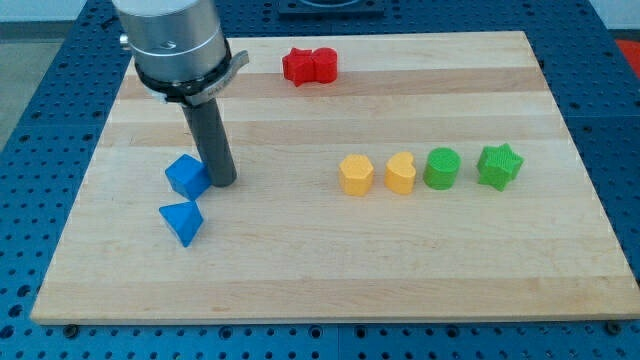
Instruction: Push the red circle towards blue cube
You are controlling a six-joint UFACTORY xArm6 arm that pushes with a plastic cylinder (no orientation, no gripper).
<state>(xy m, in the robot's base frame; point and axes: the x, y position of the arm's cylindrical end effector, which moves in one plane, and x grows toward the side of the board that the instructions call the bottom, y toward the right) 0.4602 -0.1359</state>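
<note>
No brand, label or writing can be read anywhere here. On the wooden board [330,270] my tip [222,183] is down on the surface, just to the right of the blue cube [187,176], touching it or nearly so; the gap is too small to judge. The rod is a plain dark bar, it has no jaws and it holds nothing. Its upper end goes into a grey metal housing [172,35], which is cut off by the top edge of the view, so the arm above it is not seen. Just below the blue cube lies a blue triangle [182,221], its top corner meeting the cube's bottom corner. The red blocks [309,66] sit well above and to the right of the blue cube, near the far edge of the board; they are two red pieces pressed together, and I cannot tell with certainty which one is the circle. Far to the right of the blue cube, at about its height, stand four blocks in a row: a yellow hexagon [356,174], a yellow heart [400,173], a green cylinder [442,168] and a green star [499,166]. Around the board is a blue perforated table [40,60], partly out of view.
</note>
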